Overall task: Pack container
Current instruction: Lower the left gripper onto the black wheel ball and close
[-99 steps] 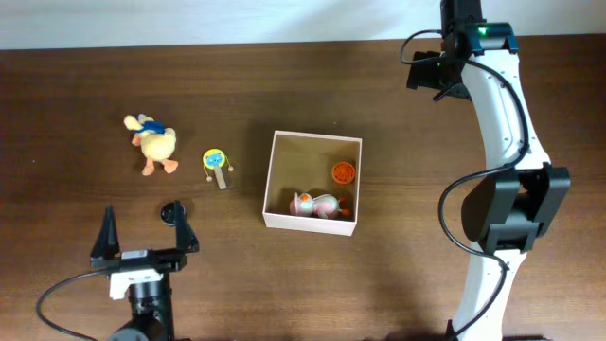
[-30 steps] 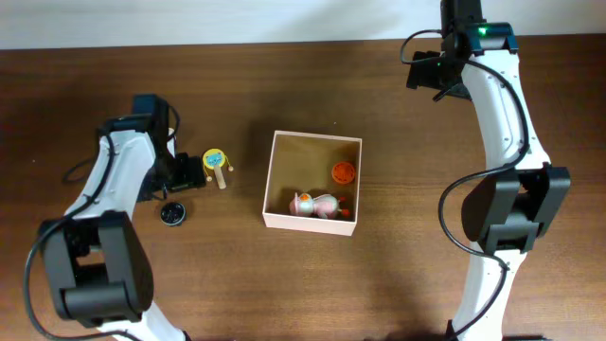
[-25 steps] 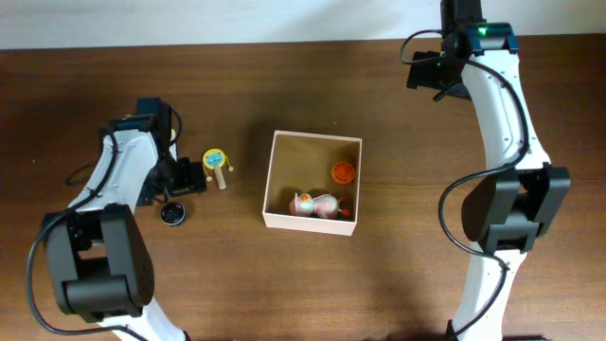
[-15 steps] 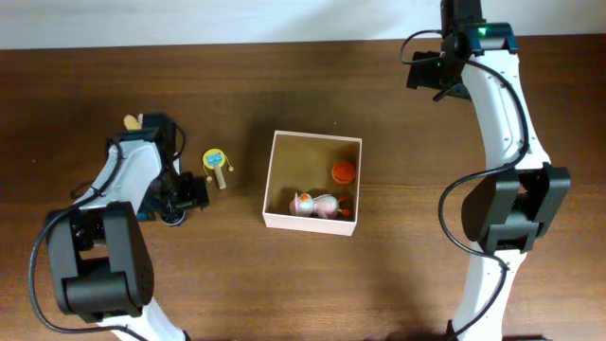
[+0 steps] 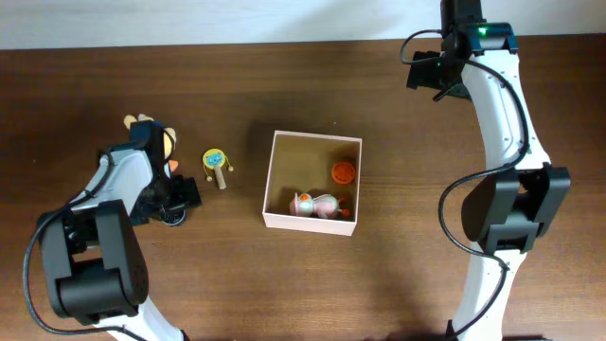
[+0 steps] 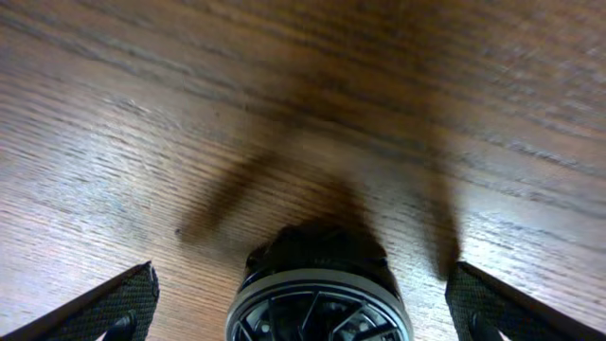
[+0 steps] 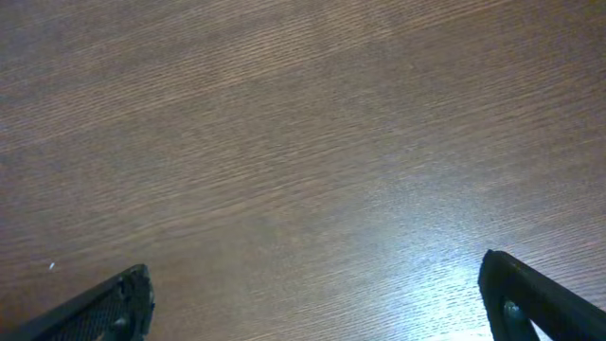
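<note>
Two dark fingers (image 6: 114,298) of the left end effector (image 6: 298,284) stand spread wide, released, with a small black round wheel with a spoked hub (image 6: 320,301) between them on the dark brown wooden table (image 5: 284,284). I cannot tell whether either finger touches the wheel. Just beyond the left arm, on the far side, lies a yellow plush duck (image 5: 167,142), partly hidden by the arm. To its right is a small yellow paddle-shaped toy with a blue face (image 5: 216,163).

Further right, near the middle of the table, sits the square shallow cardboard container with white outer walls and a tan inside (image 5: 309,222). It holds a round orange piece (image 5: 343,171) towards its far right corner and a white, pink and green toy figure (image 5: 317,205) lying along the near wall (its exact form is too small to make out).

At the far right, well apart from the container, the right end effector (image 7: 314,270) is likewise released, fingers wide apart over bare wood.
</note>
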`<state>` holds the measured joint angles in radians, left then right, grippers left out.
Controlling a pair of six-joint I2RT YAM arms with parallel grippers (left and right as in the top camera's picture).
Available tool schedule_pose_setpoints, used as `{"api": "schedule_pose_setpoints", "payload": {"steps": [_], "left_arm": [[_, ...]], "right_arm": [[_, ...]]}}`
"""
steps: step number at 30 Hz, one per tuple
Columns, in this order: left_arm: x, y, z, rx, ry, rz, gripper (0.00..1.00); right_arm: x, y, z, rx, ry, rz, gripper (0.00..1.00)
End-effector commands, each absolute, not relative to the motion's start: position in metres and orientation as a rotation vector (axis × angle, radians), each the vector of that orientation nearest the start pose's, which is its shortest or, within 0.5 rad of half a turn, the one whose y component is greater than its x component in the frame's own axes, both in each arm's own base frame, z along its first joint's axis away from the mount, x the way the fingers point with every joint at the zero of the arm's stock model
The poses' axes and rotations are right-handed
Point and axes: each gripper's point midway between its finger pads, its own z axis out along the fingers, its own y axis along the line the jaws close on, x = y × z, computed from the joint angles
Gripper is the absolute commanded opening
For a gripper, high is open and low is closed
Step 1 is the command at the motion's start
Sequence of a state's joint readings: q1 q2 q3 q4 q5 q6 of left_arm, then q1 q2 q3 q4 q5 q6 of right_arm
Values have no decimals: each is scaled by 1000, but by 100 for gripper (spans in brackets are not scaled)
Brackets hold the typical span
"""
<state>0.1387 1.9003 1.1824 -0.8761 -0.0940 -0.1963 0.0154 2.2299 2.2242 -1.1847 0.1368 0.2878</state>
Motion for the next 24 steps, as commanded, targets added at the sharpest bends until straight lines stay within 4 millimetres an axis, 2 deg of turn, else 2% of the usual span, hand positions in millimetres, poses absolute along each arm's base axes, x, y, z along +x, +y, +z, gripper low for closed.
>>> {"api": "schedule_pose_setpoints", "payload": {"steps": [1,3,5,6,8,10,14,16,24], "left_arm": [[311,61,-4,-545,3132,152,100],[312,61,-4,-545,3129,151,100],[312,61,-4,-545,3128,151,90],[312,61,-4,-545,3128,151,81],[312,61,-4,-545,3128,151,69],[312,61,-4,-546,3127,151,61],[312,61,-4,-546,3128,151,57],[312,61,-4,-546,3128,151,47],[316,62,-1,-544,3117,150,47]], "right_arm": [[517,-17,150,425,2720,-109,99],[517,-17,150,425,2719,-109,99],[517,-17,150,425,2720,-109,99],[517,-17,150,426,2719,-109,99],[517,-17,150,425,2720,-109,99],[517,-17,150,425,2720,-109,99],[517,-17,150,426,2719,-109,99],[517,-17,150,425,2720,-109,99],[517,-17,150,426,2719,-109,99]]}}
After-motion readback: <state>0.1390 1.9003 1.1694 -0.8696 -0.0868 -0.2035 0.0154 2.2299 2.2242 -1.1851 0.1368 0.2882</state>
